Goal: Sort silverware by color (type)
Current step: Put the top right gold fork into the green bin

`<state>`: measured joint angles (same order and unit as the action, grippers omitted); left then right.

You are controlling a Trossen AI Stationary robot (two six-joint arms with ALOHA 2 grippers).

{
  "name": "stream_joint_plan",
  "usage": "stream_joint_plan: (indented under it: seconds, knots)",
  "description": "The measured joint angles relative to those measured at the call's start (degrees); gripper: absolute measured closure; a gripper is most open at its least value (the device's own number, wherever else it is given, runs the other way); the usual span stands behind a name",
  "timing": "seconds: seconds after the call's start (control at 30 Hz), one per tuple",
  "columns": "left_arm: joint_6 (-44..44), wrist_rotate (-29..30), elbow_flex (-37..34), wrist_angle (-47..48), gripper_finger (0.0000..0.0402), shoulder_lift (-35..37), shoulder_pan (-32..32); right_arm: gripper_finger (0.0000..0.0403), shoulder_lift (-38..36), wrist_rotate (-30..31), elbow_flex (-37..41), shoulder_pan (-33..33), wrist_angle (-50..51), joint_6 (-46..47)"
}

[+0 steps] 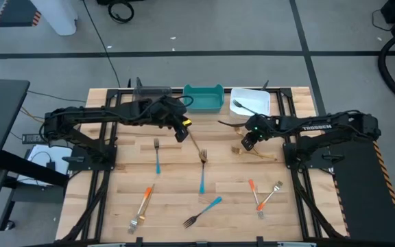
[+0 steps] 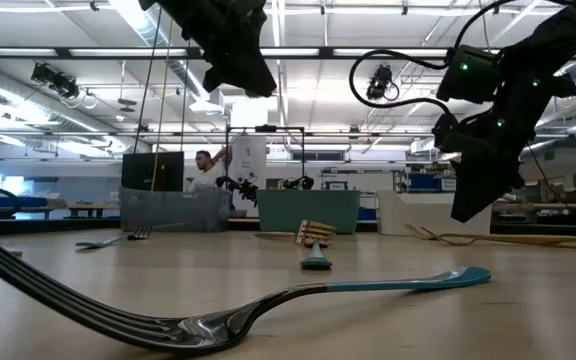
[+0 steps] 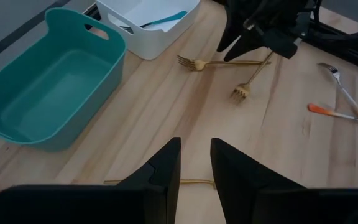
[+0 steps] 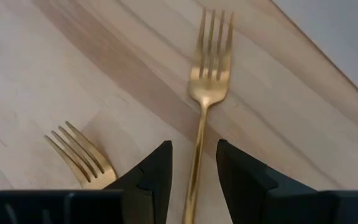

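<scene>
My right gripper point(image 1: 247, 145) point(image 4: 194, 158) is open, low over two gold forks at the table's right. Its fingers stand on either side of one gold fork's handle point(image 4: 199, 134); that fork's tines point(image 4: 211, 37) point away from it. I cannot tell whether the fingers touch the handle. The second gold fork point(image 4: 82, 155) lies beside it. My left gripper point(image 1: 182, 132) point(image 3: 195, 155) hangs open, high over the table's middle, above a gold fork point(image 1: 199, 149) that lies flat on the wood. Blue-handled forks point(image 1: 158, 159) point(image 1: 201, 180) and orange-handled forks point(image 1: 143, 201) point(image 1: 254, 194) lie nearer the front.
A dark bin point(image 1: 153, 92), a teal bin point(image 1: 203, 98) and a white bin point(image 1: 252, 96) stand in a row at the far edge; the white bin holds a blue-handled fork point(image 3: 163, 20). The two gold forks under my right gripper lie in front of the white bin. A silver fork point(image 1: 273, 189) crosses an orange one.
</scene>
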<state>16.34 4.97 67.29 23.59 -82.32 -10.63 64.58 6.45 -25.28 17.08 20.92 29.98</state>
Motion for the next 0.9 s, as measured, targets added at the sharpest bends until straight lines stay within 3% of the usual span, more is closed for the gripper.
stream_joint_plan:
  seconds: [0.43, 0.53, 0.67, 0.9]
  knots:
    - [-0.42, 0.00, -0.02, 0.15, 0.0306, 0.00, -0.11, 0.0278, 12.27, 2.98, -0.39, -1.27, -3.24, -0.74]
    - [-0.40, 0.00, -0.02, 0.20, 0.0306, 0.00, -0.11, 0.0306, 12.34, 3.68, -0.37, -1.25, -3.34, -0.17]
    - [-0.40, 0.26, -0.04, 0.21, 0.0306, 0.00, -0.11, 0.0379, 11.38, 3.76, -0.32, -1.16, -2.86, -0.11]
    - [-0.41, 0.31, -0.04, 0.20, 0.0306, 0.00, -0.11, 0.0388, 11.47, 1.29, -4.31, -0.35, -0.30, -1.03]
